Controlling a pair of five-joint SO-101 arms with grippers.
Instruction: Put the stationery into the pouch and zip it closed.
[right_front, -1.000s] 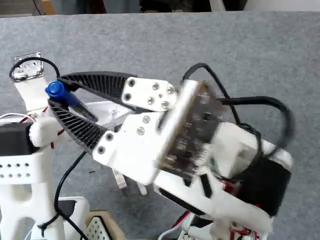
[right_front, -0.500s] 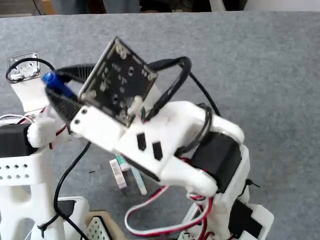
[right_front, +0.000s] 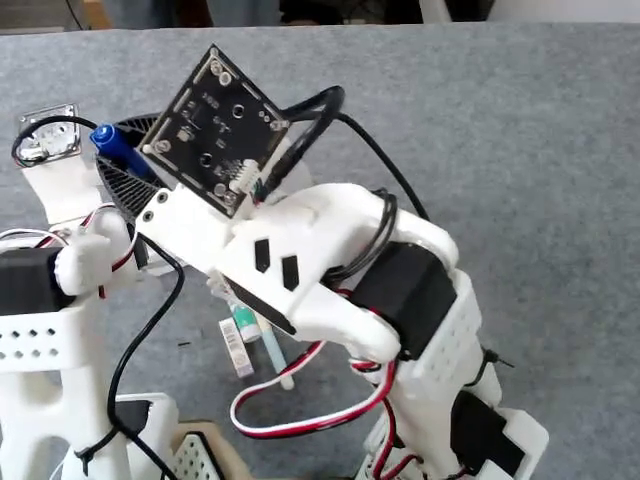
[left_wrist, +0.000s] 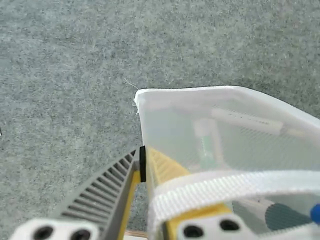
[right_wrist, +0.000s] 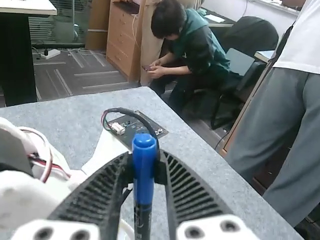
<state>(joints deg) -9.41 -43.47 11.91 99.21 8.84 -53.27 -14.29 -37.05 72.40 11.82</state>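
Note:
My right gripper (right_front: 112, 152) is shut on a blue pen (right_front: 108, 142), held above the table at the far left, close to the left arm's camera board (right_front: 50, 135). In the right wrist view the blue pen (right_wrist: 144, 152) stands upright between the black ribbed fingers (right_wrist: 112, 182) of the right gripper (right_wrist: 144, 167). My left gripper (left_wrist: 142, 167) is shut on the edge of a translucent white pouch (left_wrist: 225, 130), holding its mouth up. A green-and-white stick (left_wrist: 204, 145) and a white pen (left_wrist: 247, 120) show through the pouch wall.
A small stick (right_front: 237, 345) and a pale pen (right_front: 275, 360) lie low under the right arm (right_front: 330, 280). The grey felt table (right_front: 520, 140) has free room to the right and far side. Both arm bases stand at the near edge.
The right arm swung left and its wrist turned, bringing its camera board on top. The blue pen rose and moved a little toward the far left.

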